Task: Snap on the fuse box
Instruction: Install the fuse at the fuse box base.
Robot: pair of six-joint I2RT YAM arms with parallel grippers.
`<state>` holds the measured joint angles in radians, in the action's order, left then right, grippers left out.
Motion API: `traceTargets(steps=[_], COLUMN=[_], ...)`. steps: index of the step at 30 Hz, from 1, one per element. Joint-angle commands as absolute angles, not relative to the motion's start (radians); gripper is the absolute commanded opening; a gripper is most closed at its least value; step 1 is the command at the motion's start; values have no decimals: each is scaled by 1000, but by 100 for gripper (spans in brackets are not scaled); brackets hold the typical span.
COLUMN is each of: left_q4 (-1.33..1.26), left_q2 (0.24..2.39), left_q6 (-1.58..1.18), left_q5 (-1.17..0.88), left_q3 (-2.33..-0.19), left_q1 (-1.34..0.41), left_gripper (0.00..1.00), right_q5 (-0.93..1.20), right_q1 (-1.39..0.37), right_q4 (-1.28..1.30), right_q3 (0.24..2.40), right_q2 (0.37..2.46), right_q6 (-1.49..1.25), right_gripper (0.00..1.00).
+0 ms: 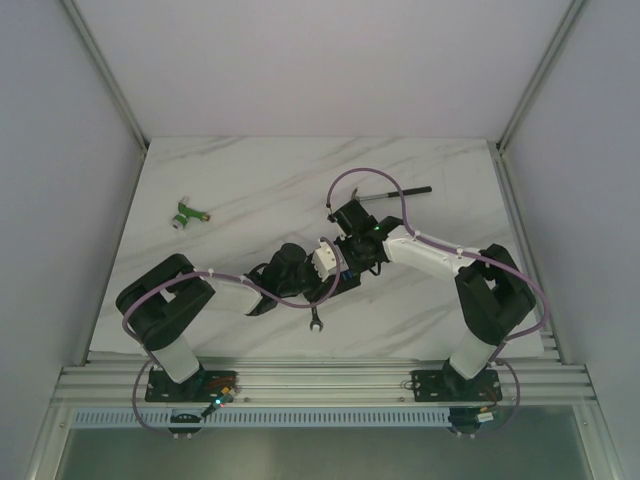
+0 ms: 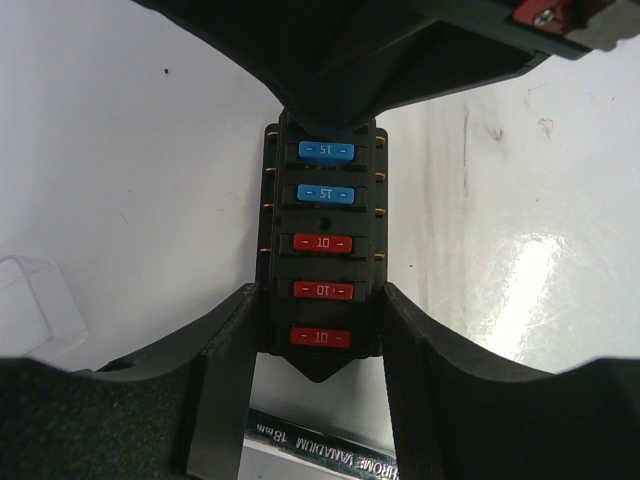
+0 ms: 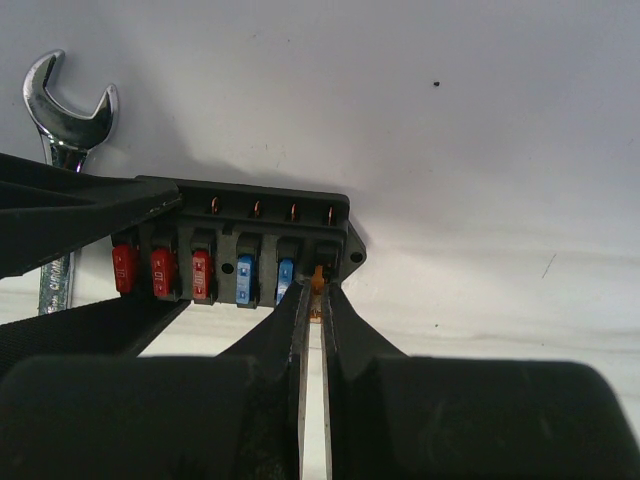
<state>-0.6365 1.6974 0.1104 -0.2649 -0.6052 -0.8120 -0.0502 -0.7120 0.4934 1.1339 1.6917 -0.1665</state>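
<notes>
Black plastic fuse box (image 2: 320,215), probably light, stiff, slick: the left tool (image 2: 318,300) clamps its long sides, a sound hold. The right tool (image 3: 318,295) pinches a small orange piece (image 3: 318,272) at its end.

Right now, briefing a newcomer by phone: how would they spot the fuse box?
Near the middle of the white marble table, the left gripper clamps the fuse box, a small black block. Unlike the chrome wrench beside it, it shows two blue and three red fuses in a row.

top: overhead, far | wrists: close, opposite ends | shared: fuse box (image 2: 320,215)
</notes>
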Motion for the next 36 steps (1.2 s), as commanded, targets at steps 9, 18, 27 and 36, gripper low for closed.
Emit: traceTargets(steps=[9,18,27,36], left_q4=[-570,-569,-566,-565], left_q2=[1715,1716,1722,1721], left_q6=[112,113,113,114], left_q5=[-274,-277,-278,-278], left_q3=[-594,-595,-598,-598], left_q1=[-814,-815,-815,-814], left_gripper=[50,50,50,50], right_q5=[-82,-63,-33,-70], right_q1=[-704,-700,-698,-694], right_q4=[508,501,483,516], right_q3=[1140,1128,1112,1092], right_q2=[1655,1683,1720,1746], right_q6=[-155,-150,-140,-130], right_gripper=[0,0,0,0])
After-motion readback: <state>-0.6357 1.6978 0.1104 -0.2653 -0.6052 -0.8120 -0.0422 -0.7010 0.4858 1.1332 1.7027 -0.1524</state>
